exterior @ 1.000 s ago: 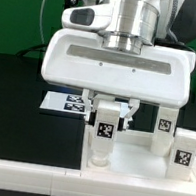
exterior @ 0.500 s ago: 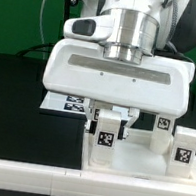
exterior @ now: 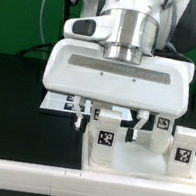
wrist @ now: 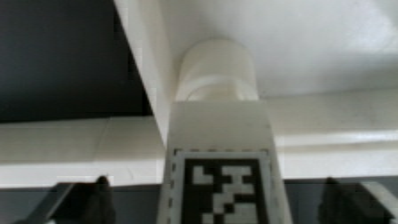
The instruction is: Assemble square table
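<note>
I am looking at the square table top (exterior: 128,159), the white tray-like piece that is lying on the dark tabletop (exterior: 24,106) toward the exterior view's right. Starting from the exterior view's left, the marker board (exterior: 67,103) is lying flat just behind the tray's far left corner, partly hidden by the arm's white housing. Next, a tagged leg (exterior: 106,140) is standing upright at the tray's left corner; in the wrist view this same leg (wrist: 221,120) is filling the middle, its tag facing the camera. The fingers (exterior: 109,121) are hanging spread wide on either side of it, one dark finger (exterior: 83,116) clear of its left face and the other clear of its right, so they are gripping nothing. Further right, a second leg (exterior: 163,133) is standing in the tray behind, and a third leg (exterior: 183,150) is standing at the right edge. The gripper body is blocking my view of part of what is behind the tray.
</note>
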### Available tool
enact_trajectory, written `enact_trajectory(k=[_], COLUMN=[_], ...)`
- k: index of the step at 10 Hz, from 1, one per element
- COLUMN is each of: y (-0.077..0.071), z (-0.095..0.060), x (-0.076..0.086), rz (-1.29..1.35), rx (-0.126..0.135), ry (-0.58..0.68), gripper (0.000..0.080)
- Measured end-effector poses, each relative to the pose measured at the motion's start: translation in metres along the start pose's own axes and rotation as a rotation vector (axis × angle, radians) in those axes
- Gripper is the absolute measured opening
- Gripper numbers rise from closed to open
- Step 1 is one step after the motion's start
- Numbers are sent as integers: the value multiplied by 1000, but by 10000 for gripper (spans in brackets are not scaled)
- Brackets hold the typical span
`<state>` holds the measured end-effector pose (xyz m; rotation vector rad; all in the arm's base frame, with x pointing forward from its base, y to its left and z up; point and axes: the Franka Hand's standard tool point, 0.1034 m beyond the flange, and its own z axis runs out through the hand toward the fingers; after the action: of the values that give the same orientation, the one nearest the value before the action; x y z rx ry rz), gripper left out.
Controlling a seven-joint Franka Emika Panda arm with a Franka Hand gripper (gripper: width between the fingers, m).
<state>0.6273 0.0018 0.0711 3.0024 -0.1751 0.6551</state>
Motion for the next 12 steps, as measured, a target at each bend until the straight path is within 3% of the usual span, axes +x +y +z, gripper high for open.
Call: enact_trajectory(k=[2, 4, 8, 11, 12], y=[1, 2, -2, 2, 2], z=[-12, -16, -20, -17, -17], x=[19, 25, 10, 8, 8], rz=[9, 28, 53, 66, 86], rx=[10, 30, 53, 48, 42], ry=[-26, -207, -555, -553, -554], gripper=[643, 648, 649, 649, 544])
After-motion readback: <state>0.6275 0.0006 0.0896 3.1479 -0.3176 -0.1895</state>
